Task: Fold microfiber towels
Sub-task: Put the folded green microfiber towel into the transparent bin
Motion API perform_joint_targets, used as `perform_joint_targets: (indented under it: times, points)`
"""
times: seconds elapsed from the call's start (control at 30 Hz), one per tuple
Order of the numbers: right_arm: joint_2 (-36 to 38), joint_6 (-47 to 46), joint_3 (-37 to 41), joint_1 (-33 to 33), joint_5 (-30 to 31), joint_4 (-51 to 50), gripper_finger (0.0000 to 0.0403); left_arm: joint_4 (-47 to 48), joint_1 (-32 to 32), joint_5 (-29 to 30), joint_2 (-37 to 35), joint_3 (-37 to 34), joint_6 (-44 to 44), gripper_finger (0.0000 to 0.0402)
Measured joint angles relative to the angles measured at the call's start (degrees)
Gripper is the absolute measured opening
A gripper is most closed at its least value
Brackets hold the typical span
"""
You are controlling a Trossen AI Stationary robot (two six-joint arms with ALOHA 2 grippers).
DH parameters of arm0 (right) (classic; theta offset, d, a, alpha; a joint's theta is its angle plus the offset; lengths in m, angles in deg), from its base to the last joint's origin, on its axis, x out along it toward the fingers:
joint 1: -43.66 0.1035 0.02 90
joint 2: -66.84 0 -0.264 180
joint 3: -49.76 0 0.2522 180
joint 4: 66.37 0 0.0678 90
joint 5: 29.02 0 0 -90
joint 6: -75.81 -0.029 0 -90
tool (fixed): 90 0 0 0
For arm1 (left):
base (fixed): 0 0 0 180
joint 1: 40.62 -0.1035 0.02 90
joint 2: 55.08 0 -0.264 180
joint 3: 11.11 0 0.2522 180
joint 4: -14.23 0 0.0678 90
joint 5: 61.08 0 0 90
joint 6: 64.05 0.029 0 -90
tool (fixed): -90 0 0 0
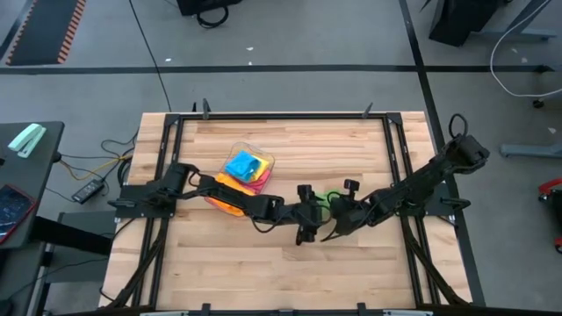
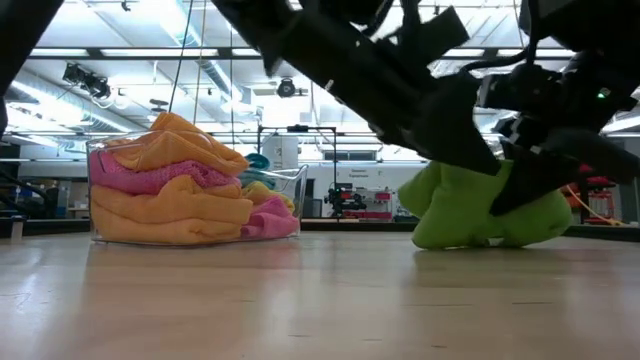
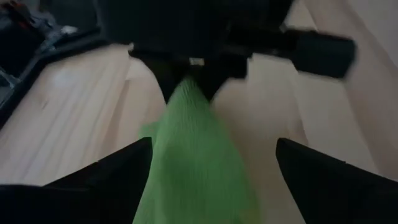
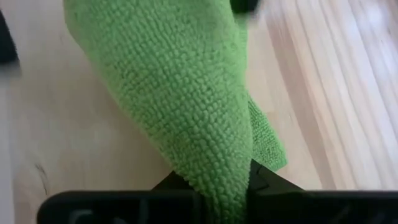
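Observation:
A green microfiber towel point(image 1: 332, 198) lies bunched at the table's middle, its underside on the wood point(image 2: 470, 240). My right gripper point(image 1: 341, 219) reaches in from the right and is shut on it. My left gripper point(image 1: 307, 221) comes from the left and stands open. Its two fingers point(image 3: 118, 174) stand on either side of the towel's nearer end point(image 3: 193, 174); whether they touch it, I cannot tell. More towels, orange, pink, blue and yellow point(image 1: 243, 169), are piled in a clear tub point(image 2: 100, 190) to the left. My right gripper pinches a gathered end of the green towel point(image 4: 217, 177) between its two fingers, slanting down from the table's right side. How many layers, I cannot tell. From the fingers the cloth runs toward my left gripper point(image 3: 186, 99), and its bulk rests on the table.
The clear tub point(image 1: 263, 158) of towels stands on the table left of centre, close to my left arm. Bare wood point(image 1: 290, 272) stretches toward the near edge. A dark metal frame point(image 1: 395, 140) borders the tabletop.

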Motion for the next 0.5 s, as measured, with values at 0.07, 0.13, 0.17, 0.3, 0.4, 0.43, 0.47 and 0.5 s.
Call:
perform_joint_targets:
  times: [0.07, 0.13, 0.17, 0.3, 0.4, 0.43, 0.47, 0.5]
  points:
    - [0.09, -0.33, 0.00, -0.52, -0.03, 1.19, 0.0038, -2.79, -0.42, 0.65, 1.12, 0.00, 0.18, 0.0352]
    - [0.56, -0.29, 0.00, -0.65, 0.00, 2.02, 0.0038, -3.85, -0.83, 0.80, 1.83, 0.03, 0.32, 0.0350]
    - [0.93, -0.29, 0.00, -0.65, 0.00, 2.66, 0.0038, -3.40, -1.08, 1.16, 1.89, -0.03, 0.91, 0.0348]
    - [4.02, 0.14, 0.00, 0.02, 0.02, 2.54, 0.0038, -1.82, -1.53, 5.15, 2.73, 0.02, 1.31, 0.0340]
    - [6.82, 0.74, 0.00, 1.11, -0.25, 2.45, 0.0038, -1.08, -1.39, 5.41, 2.77, 0.01, 2.32, 0.0329]
    - [7.53, 0.78, 0.00, 1.48, -0.71, 2.50, 0.0038, -0.76, -1.25, 5.40, 2.60, 0.03, 2.49, 0.0323]
    - [8.10, 0.99, 0.00, 1.88, -1.37, 2.31, 0.0038, -0.10, -1.08, 5.38, 2.32, 0.02, 2.53, 0.0317]
    - [8.44, 1.00, 0.00, 2.17, -2.01, 2.26, 0.0038, 0.00, -1.03, 5.35, 2.08, 0.00, 2.48, 0.0309]
